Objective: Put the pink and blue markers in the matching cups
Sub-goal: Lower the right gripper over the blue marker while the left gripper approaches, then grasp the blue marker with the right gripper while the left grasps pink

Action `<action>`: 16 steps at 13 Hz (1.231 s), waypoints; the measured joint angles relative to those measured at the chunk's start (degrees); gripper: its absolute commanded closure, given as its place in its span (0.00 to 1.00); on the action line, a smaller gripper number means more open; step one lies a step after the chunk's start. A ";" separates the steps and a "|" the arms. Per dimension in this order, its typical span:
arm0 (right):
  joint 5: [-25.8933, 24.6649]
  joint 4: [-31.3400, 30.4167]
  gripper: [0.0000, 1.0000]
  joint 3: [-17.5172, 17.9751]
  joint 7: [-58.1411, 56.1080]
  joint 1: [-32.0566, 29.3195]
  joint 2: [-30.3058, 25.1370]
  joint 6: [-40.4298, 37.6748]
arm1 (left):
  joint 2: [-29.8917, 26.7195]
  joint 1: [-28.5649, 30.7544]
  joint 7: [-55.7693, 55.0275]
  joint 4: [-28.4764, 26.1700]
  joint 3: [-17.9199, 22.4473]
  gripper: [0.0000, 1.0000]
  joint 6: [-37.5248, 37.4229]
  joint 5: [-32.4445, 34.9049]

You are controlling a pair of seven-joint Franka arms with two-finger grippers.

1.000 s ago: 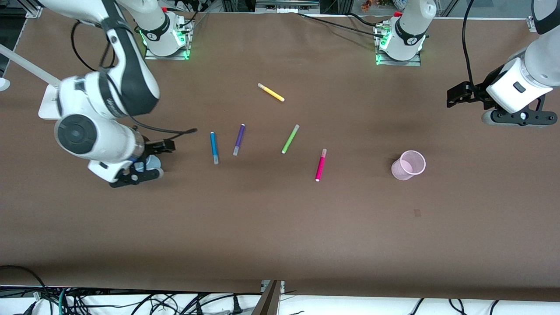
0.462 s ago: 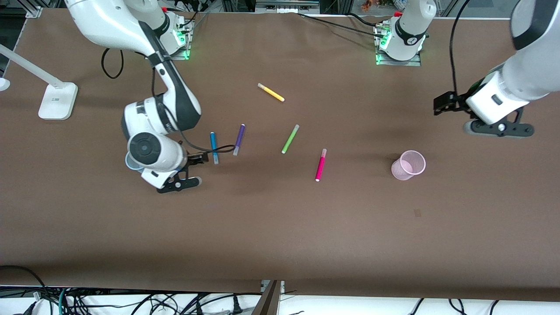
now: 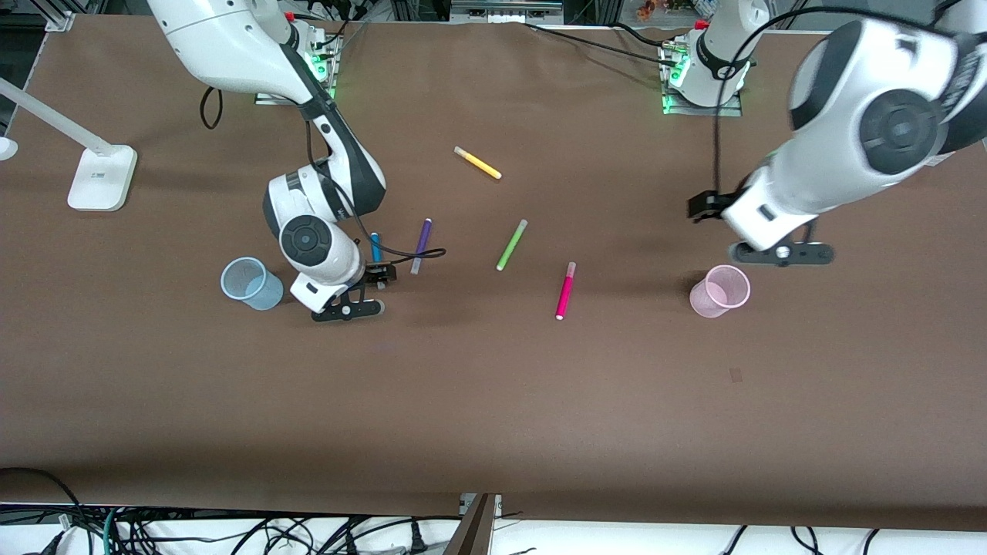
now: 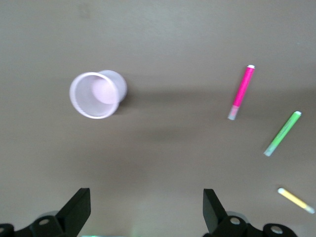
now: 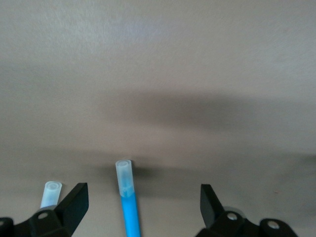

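Observation:
The blue marker lies on the table, its cap end under my right gripper. In the right wrist view the marker lies between the open fingers, untouched, and my right gripper is empty. The pale blue cup stands upright beside that gripper, toward the right arm's end. The pink marker lies mid-table. The pale pink cup stands upright. My left gripper hovers over the table by the pink cup, open and empty. The left wrist view shows my left gripper, the pink cup and the pink marker.
A purple marker lies close beside the blue one. A lime-green marker and a yellow marker lie farther from the front camera than the pink marker. A white lamp base stands at the right arm's end.
My right gripper moved from over the blue cup to over the blue marker, uncovering the cup. My left gripper moved in from the table's end toward the pink cup.

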 measured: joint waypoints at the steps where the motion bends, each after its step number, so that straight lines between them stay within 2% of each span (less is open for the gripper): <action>1: 0.00 -0.53 0.00 0.00 0.55 0.24 0.39 1.12 | 1.26 -0.40 -2.09 -0.02 -1.32 0.00 1.21 0.00; 4: 0.00 -2.27 0.02 0.00 0.94 0.54 0.94 4.54 | 5.92 -3.98 -7.69 -0.23 -2.59 0.00 7.07 0.00; 5: 0.00 -2.84 0.13 -0.01 0.95 0.54 1.02 5.52 | 7.76 -5.79 -9.88 -0.35 -2.64 0.00 9.30 0.00; 9: 0.00 -3.81 0.89 -0.03 0.97 0.54 1.65 7.70 | 15.02 -11.74 -13.83 -2.11 -2.73 0.00 19.11 0.03; 10: 0.00 -3.82 1.00 -0.03 0.97 0.54 1.66 7.79 | 16.39 -12.51 -13.94 -3.08 -2.72 0.00 22.34 0.03; 16: 0.02 -3.60 1.00 -0.07 0.94 0.71 1.44 7.99 | 20.54 -13.79 -13.99 -10.77 -2.66 0.00 38.79 0.88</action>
